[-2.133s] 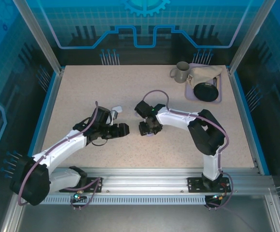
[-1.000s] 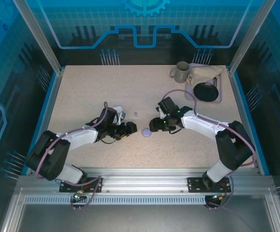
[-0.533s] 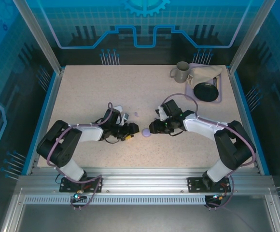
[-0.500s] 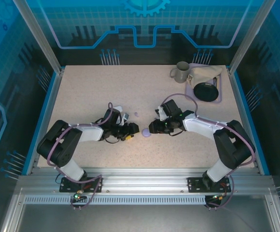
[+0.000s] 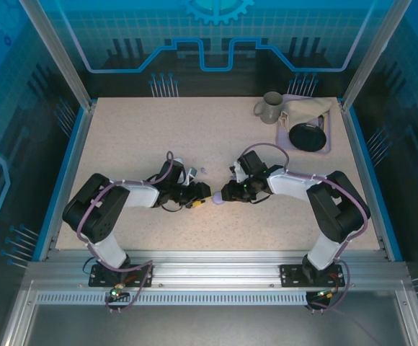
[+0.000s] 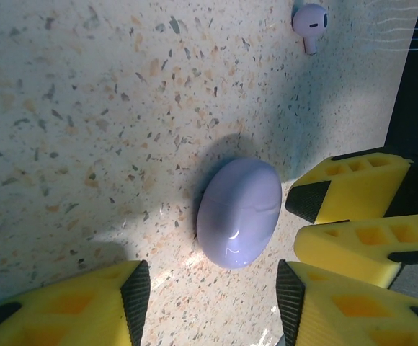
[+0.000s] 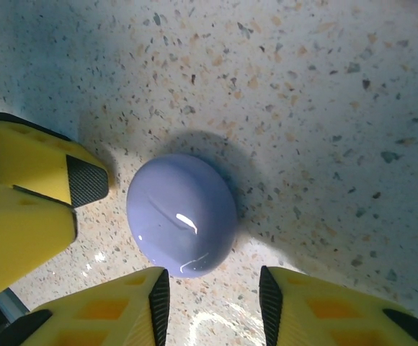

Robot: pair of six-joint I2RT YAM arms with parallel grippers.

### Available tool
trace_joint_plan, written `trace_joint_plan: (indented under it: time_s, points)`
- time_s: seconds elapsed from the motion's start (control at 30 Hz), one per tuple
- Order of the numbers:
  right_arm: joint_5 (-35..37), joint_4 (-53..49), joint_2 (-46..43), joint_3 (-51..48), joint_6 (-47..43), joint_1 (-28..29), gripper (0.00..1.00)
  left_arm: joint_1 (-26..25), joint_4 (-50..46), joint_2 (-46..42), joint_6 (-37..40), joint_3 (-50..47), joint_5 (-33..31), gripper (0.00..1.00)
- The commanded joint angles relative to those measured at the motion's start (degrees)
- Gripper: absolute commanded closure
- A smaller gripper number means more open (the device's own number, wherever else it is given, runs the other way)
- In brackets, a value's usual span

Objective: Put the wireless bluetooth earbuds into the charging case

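Lavender charging case (image 6: 239, 213) sits shut midway between the table's (image 5: 122, 130) side edges. Flanking it, the left gripper (image 6: 209, 292) and right gripper (image 7: 212, 288) have jaws apart, holding nothing. One earbud (image 6: 309, 19) lies loose nearby; insertion apparently hasn't begun.

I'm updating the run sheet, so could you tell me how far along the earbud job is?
Done: nothing visible yet; the lavender case lies on the table, looking shut. In hand: the left gripper and right gripper flank it from opposite sides, jaws apart, not gripping it. Left: opening the case and seating the earbuds; one lavender earbud lies loose nearby.
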Motion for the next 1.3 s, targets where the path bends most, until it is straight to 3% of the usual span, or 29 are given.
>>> trace_joint_plan:
  time_s: [0.0, 0.53, 1.27]
  points:
    - [-1.64, 1.31, 1.29, 1.61, 0.87, -0.77, 0.60, -1.64, 1.05, 3.16, 0.16, 0.70, 0.77, 0.48]
    - [-2.29, 3.43, 3.99, 1.52, 2.45, -0.77, 0.73, -2.60, 3.90, 6.68, -1.33, 0.92, 1.42, 0.52]
    - [-0.99, 2.95, 5.18, 0.79, 2.80, -0.94, 0.77, -4.32, 5.59, 8.86, -2.73, 2.10, 2.12, 0.55]
